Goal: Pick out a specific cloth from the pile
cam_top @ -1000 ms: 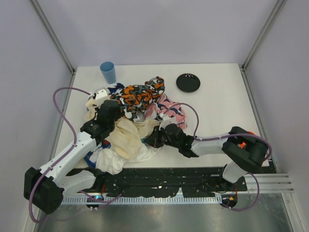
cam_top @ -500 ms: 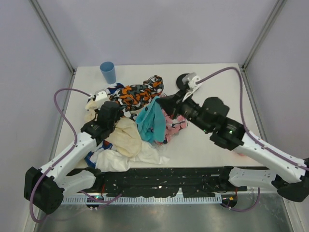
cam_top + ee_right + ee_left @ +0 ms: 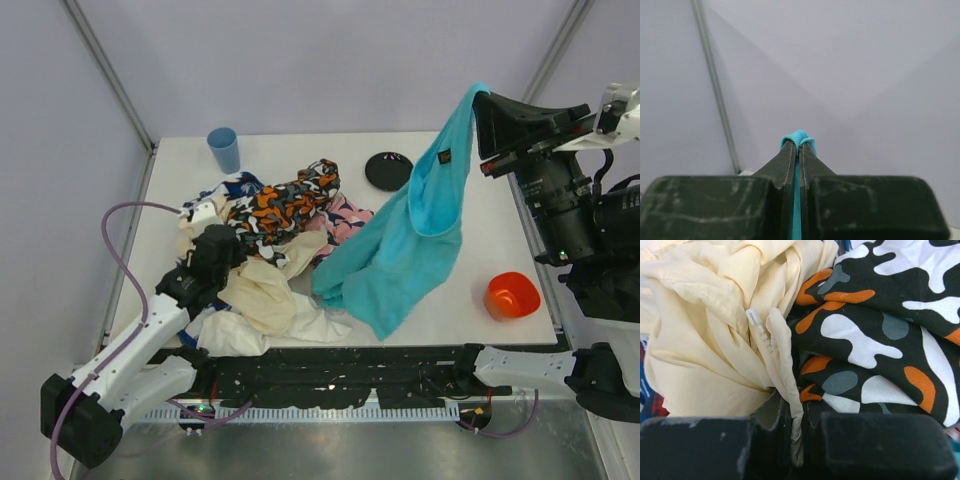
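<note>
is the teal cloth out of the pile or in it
Out, nearly: the teal cloth hangs spread from the shut right pincer, high above the table; whether its lower edge touches the pile cannot be told.

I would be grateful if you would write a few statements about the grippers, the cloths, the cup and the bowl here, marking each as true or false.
1. The right gripper pinches the teal cloth by one end, high up. True.
2. The left gripper is open and clear of the pile. False: it is shut on a fold of cream cloth.
3. The blue cup lies tipped over inside the pile. False: it stands upright, apart from the pile.
4. An orange bowl sits on the table. True.
</note>
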Available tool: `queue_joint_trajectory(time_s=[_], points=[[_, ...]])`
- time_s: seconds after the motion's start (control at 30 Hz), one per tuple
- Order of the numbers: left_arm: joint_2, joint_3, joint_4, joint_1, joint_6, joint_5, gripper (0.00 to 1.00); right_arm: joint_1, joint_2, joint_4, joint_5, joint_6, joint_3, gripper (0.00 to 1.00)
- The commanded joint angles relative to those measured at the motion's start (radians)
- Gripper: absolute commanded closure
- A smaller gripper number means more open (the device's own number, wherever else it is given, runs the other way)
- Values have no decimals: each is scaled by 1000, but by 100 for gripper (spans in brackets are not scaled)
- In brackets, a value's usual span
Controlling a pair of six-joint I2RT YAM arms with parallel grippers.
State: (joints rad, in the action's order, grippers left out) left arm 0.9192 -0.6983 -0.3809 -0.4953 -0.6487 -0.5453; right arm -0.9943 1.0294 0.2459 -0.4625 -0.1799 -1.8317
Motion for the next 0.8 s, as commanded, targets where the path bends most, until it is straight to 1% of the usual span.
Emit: queue_joint_trajectory(time_s=[0.0, 0.07, 0.1, 0.13, 0.17, 0.2, 0.23, 0.27, 0.3, 0.37, 0.4, 0.43, 0.5, 0.53, 0.57, 0.6, 0.63, 0.67, 0.77], points=[[-62, 34, 26, 4, -5, 166, 100, 31, 87, -5, -257, -230, -50, 95], [-88, 48, 48, -3, -15, 220, 100, 92, 100, -22, -259, -247, -52, 95], [-101, 59, 65, -9, -22, 241, 100, 164, 112, -20, -243, -230, -55, 95], [-109, 71, 79, -14, -28, 263, 100, 199, 118, -8, -222, -213, -61, 95], [-118, 78, 85, -22, -34, 281, 100, 280, 132, -2, -205, -175, -63, 95], [-125, 88, 88, -28, -40, 292, 100, 317, 139, 18, -155, -159, -61, 95], [-131, 89, 86, -34, -43, 298, 95, 391, 155, 27, -125, -126, -58, 95], [-137, 92, 80, -34, -45, 301, 88, 422, 158, 32, -70, -112, -38, 95], [-140, 89, 70, -37, -45, 309, 77, 477, 170, 29, -53, -86, -31, 95], [-157, 79, 47, -38, -46, 318, 55, 543, 193, 32, -18, -75, -11, 95], [-164, 76, 43, -40, -45, 326, 50, 559, 202, 32, -8, -75, 3, 95], [-183, 77, 45, -40, -45, 343, 47, 594, 218, 32, 2, -79, 6, 95], [-210, 86, 60, -40, -43, 367, 37, 654, 245, 33, -16, -92, -6, 95], [-224, 91, 66, -42, -45, 375, 28, 698, 259, 50, -24, -93, -30, 95], [-236, 89, 68, -42, -43, 380, 15, 720, 279, 59, -30, -90, -46, 95], [-246, 86, 65, -42, -40, 383, 5, 761, 288, 64, -33, -95, -66, 95], [-256, 80, 57, -40, -40, 384, 0, 778, 302, 62, -44, -98, -72, 95], [-263, 76, 50, -40, -39, 384, 0, 816, 308, 62, -42, -105, -92, 95], [-286, 68, 45, -40, -40, 392, 0, 867, 333, 3, -45, -183, -107, 95]])
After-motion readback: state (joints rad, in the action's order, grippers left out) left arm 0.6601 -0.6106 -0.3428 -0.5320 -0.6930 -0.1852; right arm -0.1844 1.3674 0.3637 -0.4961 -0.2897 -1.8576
